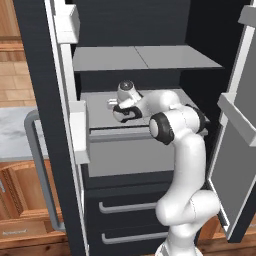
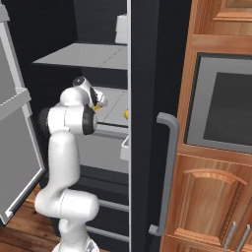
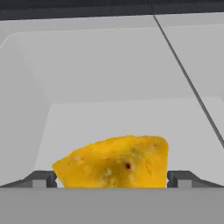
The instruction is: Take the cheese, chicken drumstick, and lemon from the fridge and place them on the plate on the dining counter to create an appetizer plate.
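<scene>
While spread wide, hand [image 3: 111, 179] straddles cheese [image 3: 114, 162].

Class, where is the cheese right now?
In the hand view, the cheese lies on a light grey fridge shelf, low in the picture between the open gripper's two fingertips.

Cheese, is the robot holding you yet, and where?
Not yet. The cheese lies on the fridge shelf between the gripper's wide-open jaws, one at each end, but they have not closed on it.
</scene>
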